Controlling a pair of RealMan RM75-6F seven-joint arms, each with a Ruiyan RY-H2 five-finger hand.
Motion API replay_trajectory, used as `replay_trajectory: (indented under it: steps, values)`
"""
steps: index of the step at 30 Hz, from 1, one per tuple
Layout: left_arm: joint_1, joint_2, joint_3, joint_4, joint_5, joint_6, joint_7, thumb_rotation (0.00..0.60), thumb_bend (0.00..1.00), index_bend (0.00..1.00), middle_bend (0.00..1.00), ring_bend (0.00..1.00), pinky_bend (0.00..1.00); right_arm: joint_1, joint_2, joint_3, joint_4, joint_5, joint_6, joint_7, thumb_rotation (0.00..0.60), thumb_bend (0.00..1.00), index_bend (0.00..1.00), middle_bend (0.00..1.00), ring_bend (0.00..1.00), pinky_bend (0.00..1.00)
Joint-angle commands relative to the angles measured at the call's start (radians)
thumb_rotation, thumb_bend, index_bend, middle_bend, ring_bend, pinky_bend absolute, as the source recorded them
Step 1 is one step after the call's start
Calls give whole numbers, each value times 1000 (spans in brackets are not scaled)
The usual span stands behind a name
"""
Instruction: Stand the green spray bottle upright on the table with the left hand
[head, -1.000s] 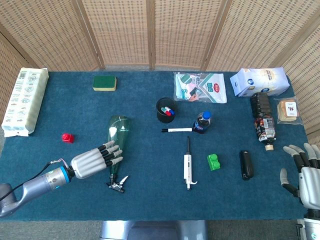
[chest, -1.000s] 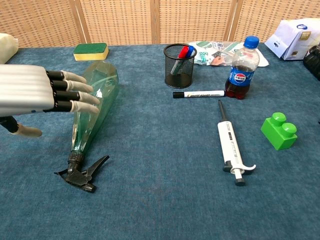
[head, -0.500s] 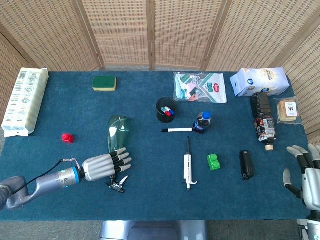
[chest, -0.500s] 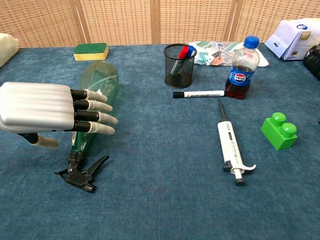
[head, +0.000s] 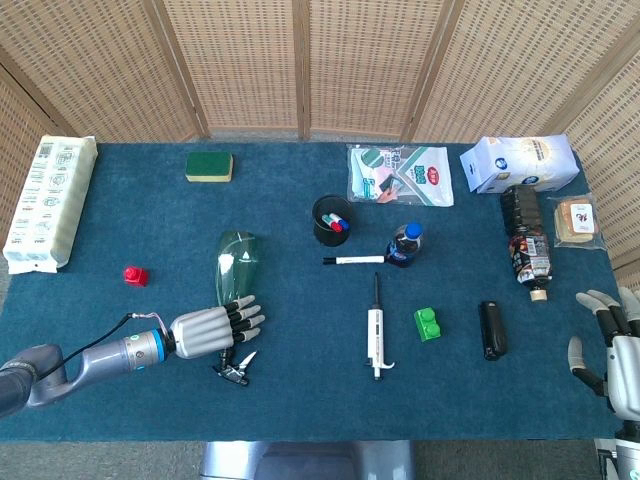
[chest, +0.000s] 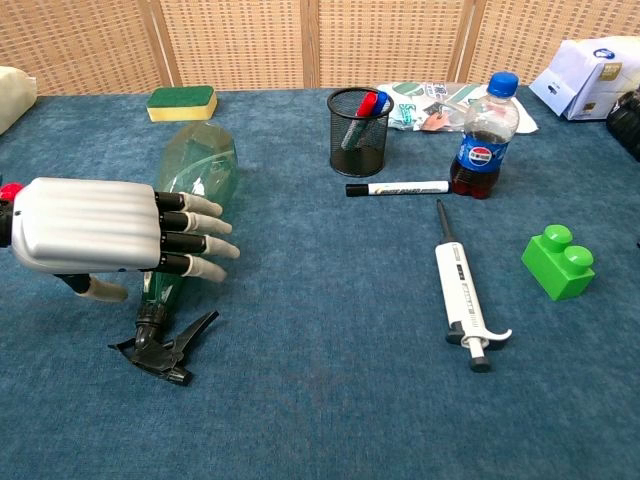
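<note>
One left hand (chest: 110, 240) lower over green spray bottle (chest: 190, 190), nearer its neck

green spray bottle (chest: 192, 195), translucent, lying on its side, black trigger nozzle toward table's near edge

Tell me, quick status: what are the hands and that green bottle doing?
Left hand open above bottle neck, not gripping. Right hand open, idle. Green spray bottle lying flat. Nothing in the way.
</note>
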Motion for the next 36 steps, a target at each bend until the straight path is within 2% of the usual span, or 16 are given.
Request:
replay_trajectory:
  steps: [1,3,5,8,9,13,15,22,24,36]
  values:
    - [-9,-28,18,43,9,47,-47,600,297,443,329,266,180,-1,1,1,-4,-1,2,-2,600,549,217,226,25,69]
    - [-14,-40,26,64,14,57,-56,600,297,504,387,318,225,-3,1,1,-6,-1,5,3,600,549,217,226,25,69]
    - [-21,-48,36,79,15,51,-67,600,298,526,415,341,207,-5,2,0,-9,0,6,8,600,550,217,226,25,69]
    - [-36,-56,50,91,14,29,-73,600,298,517,419,350,352,-8,4,2,-12,2,10,10,600,548,216,226,25,69]
    - [-42,-59,54,93,13,22,-74,600,298,516,428,362,430,-9,4,3,-14,2,12,12,600,549,217,226,25,68]
    - [-63,-65,48,85,2,22,-76,600,314,559,510,464,559,-17,7,5,-15,-3,26,22,600,550,217,226,25,69]
    - [-66,-63,43,80,-9,28,-79,600,323,573,526,480,596,-19,9,5,-13,-6,32,27,600,549,217,227,24,69]
    - [-55,-45,19,55,-64,73,-98,600,329,578,559,511,637,-26,8,5,-4,-10,40,40,600,550,217,228,24,69]
    - [-39,-36,-3,45,-103,103,-122,600,329,576,557,511,638,-26,6,6,-1,-12,39,44,600,549,217,228,23,69]
    - [82,19,-148,-76,-372,283,-427,600,328,551,526,494,629,-9,-6,7,24,-11,7,56,600,548,217,228,22,69]
